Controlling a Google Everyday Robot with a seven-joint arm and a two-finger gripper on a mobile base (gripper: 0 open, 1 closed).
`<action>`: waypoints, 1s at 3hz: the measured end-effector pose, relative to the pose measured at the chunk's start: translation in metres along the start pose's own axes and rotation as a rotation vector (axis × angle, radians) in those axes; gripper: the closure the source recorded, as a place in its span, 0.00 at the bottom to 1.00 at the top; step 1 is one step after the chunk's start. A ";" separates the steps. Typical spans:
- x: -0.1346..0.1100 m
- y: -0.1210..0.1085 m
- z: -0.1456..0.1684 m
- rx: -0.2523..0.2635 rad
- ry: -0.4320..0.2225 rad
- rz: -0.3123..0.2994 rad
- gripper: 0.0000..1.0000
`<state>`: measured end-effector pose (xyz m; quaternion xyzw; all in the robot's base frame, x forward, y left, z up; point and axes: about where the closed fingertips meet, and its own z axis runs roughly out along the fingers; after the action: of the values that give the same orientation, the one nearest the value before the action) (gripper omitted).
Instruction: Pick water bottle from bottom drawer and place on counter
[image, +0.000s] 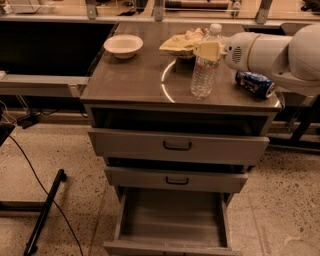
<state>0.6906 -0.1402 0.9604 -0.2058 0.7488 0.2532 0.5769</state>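
Observation:
The water bottle (204, 70), clear with a white cap, stands upright at the right middle of the counter (135, 80); I cannot tell whether its base rests on the top or hangs just above it. My gripper (208, 51) reaches in from the right on a white arm and is opening around the bottle's upper body, with a pale finger (210, 50) across its front. The bottom drawer (172, 222) is pulled open below and shows a bare grey interior.
A blue soda can (255, 83) lies just right of the bottle under my arm. A white bowl (123, 45) sits at the counter's back left and a yellowish crumpled bag (182, 44) behind the bottle. The two upper drawers are slightly open. A black stand and cable (45, 210) lie on the floor at left.

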 end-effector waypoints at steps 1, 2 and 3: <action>0.012 -0.005 0.006 -0.003 0.044 -0.005 0.50; 0.012 -0.006 0.006 -0.002 0.045 -0.005 0.27; 0.012 -0.006 0.006 -0.003 0.046 -0.005 0.00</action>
<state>0.6957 -0.1412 0.9464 -0.2141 0.7609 0.2479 0.5601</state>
